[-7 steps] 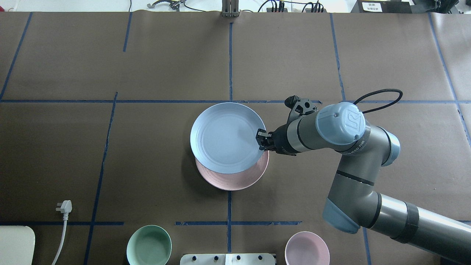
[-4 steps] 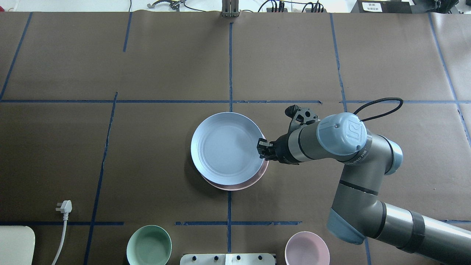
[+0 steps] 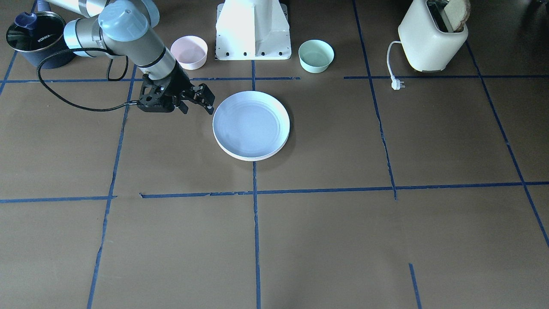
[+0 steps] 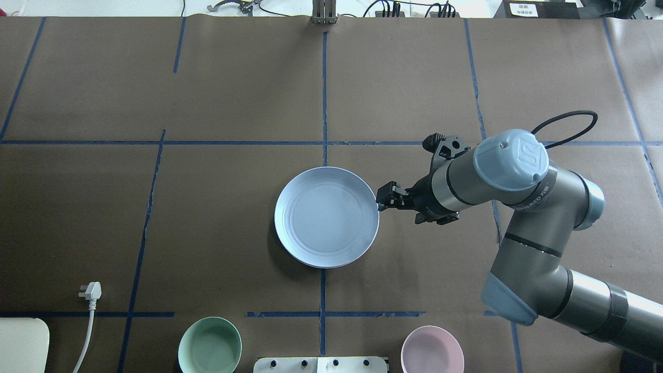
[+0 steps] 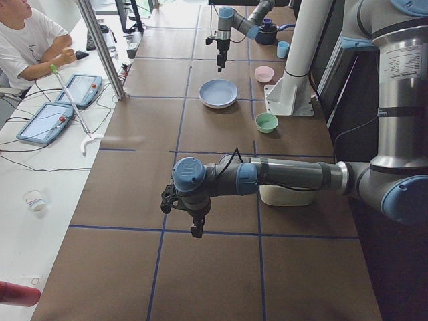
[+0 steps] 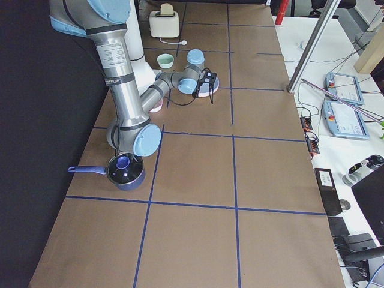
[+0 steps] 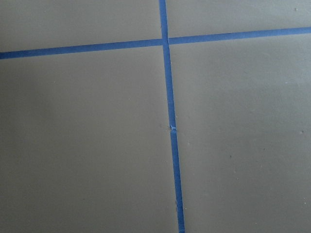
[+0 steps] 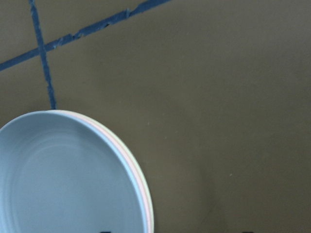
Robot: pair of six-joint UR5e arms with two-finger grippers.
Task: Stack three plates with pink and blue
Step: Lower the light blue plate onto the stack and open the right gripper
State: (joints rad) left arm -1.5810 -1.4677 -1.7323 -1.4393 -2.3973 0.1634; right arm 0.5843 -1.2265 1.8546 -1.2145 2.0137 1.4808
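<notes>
Two small deep bowls sit nearest the robot's white base [image 3: 253, 30]: a mint-green bowl [image 4: 210, 346] on its left and a pale pink bowl [image 4: 432, 350] on its right. Both are cut off by the overhead view's bottom edge. One cream toaster [image 3: 431, 36] with a slice of bread in its slot stands further left, and its white cord and plug [image 4: 90, 291] lie loose on the brown paper-covered table [image 4: 155, 217]. One dark saucepan [image 3: 36, 38] stands far out on the right.

Past the bowls, near the table's middle, three round shallow matte plates lie in one stack over a blue tape line [image 4: 323, 93]. The pale blue plate [image 4: 326, 216] is on top and hides the other two almost wholly. The right wrist camera shows only a thin rim of the pale pink plate [image 8: 132, 160] under it, and the cream plate [image 3: 252, 159] shows as a sliver at the bottom. The right gripper [image 3: 198, 110] hangs just beside the stack's right edge, apart from the rim, with its fingers spread wide and holding nothing. On the stack's other sides the nearest things are the two bowls, well apart from it.

The left gripper [image 5: 194, 231] shows only from the table's left end, over paper well apart from the plates, and whether its fingers are parted cannot be told. Its wrist camera shows paper and one tape crossing. Beyond the stack, paper and tape lines run to the far edge.
</notes>
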